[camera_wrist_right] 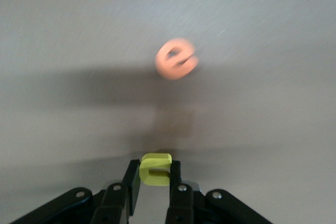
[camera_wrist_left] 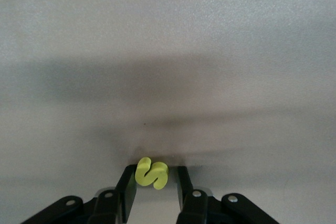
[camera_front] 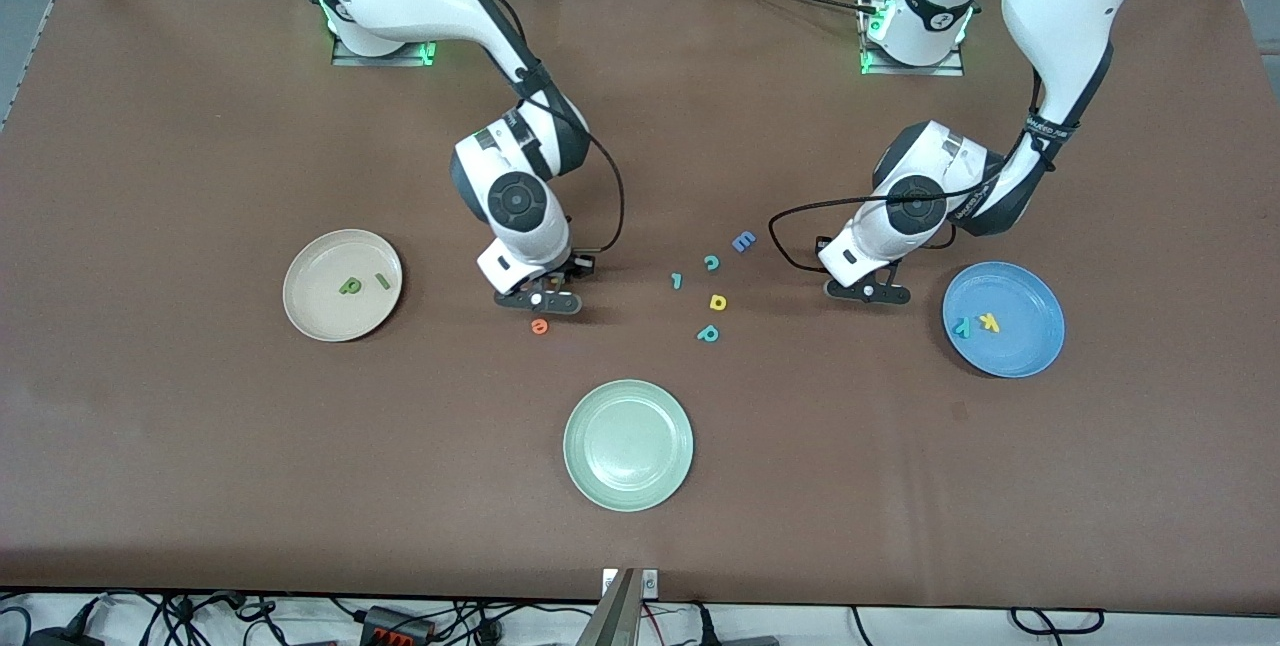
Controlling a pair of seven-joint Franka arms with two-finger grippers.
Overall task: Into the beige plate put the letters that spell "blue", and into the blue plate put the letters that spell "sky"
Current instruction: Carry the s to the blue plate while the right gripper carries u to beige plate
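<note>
1. Left wrist view: left gripper (camera_wrist_left: 155,190) fingers are closing around the yellow s (camera_wrist_left: 151,173) low over the tabletop (camera_front: 200,446), beside the blue plate (camera_front: 1030,356) holding yellow k (camera_front: 989,322) and teal y (camera_front: 960,327)
2. Right gripper (camera_wrist_right: 151,187) fingers pinch the yellow u (camera_wrist_right: 155,169); orange e (camera_front: 540,326) lies just beside it
3. Beige plate (camera_front: 310,316) holds green b (camera_front: 349,285) and green l (camera_front: 381,280)

2 letters on blue plate (camera_front: 1030,356)
</note>
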